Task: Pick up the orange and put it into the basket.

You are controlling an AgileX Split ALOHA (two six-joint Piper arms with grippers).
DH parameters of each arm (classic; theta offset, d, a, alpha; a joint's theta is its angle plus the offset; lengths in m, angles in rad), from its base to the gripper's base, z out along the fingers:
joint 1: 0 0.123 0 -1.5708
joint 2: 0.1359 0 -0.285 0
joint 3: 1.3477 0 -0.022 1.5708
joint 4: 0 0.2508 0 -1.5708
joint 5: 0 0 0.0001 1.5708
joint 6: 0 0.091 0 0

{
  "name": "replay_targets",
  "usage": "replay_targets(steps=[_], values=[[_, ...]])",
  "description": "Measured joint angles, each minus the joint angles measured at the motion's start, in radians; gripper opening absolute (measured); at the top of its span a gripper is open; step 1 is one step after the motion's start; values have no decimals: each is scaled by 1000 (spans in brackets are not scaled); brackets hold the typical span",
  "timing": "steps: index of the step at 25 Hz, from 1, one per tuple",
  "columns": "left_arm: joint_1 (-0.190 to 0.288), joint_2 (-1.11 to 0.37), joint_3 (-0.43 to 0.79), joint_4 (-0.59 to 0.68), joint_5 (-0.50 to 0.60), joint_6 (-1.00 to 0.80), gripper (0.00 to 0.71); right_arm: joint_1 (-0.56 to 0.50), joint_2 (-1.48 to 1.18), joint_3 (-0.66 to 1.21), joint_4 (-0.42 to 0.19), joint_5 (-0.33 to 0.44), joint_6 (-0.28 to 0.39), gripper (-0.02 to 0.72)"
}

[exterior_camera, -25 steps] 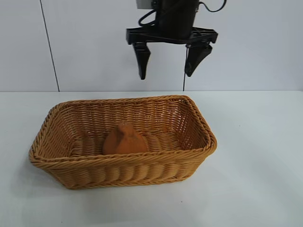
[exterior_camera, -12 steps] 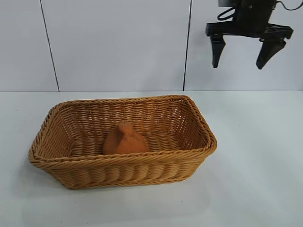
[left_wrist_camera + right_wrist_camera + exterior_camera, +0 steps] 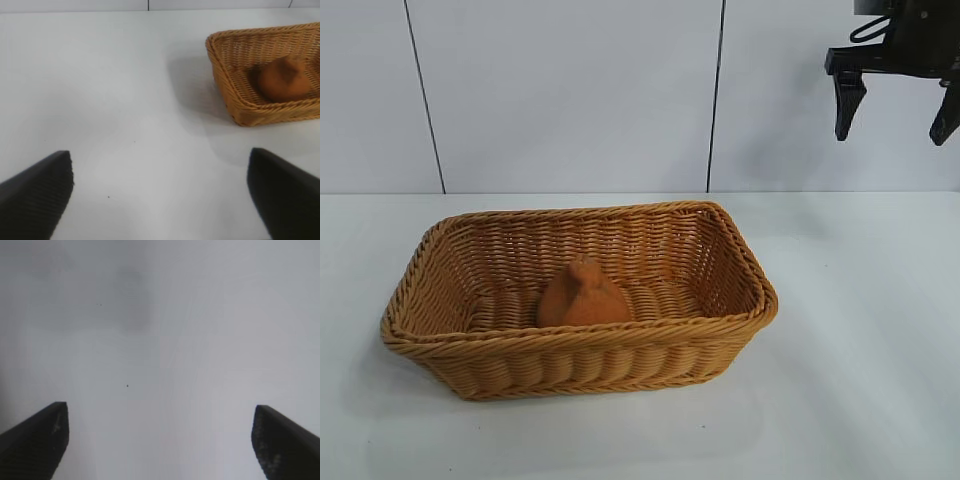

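Right tool (image 3: 893, 110) hung wide open and empty, high at the far right; the left tool (image 3: 160, 192) gaped empty over the counter (image 3: 860, 330). We saw the orange (image 3: 583, 296), lumpy and matte, inside the woven basket (image 3: 570, 362). We judged it light, firm, best gripped across its middle

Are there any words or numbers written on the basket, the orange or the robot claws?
None: no words, numbers or signs show in any view.
The basket is plain wicker, the orange has bare skin.
The right gripper and left gripper are plain black.
The table and wall are blank too.
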Motion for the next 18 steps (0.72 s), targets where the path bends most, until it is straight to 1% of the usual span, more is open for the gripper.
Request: replay_targets(steps=[3,6,10,18], values=[[0,0,0,0,0,0,672,1,-36,75,8,-1,-10,683],[0,0,0,0,0,0,672,1,-111,217,9,-2,-27,683],[0,0,0,-1,0,0,672,1,-248,457,10,-1,-46,683],[0,0,0,-1,0,0,672,1,-574,963,14,0,-55,683]])
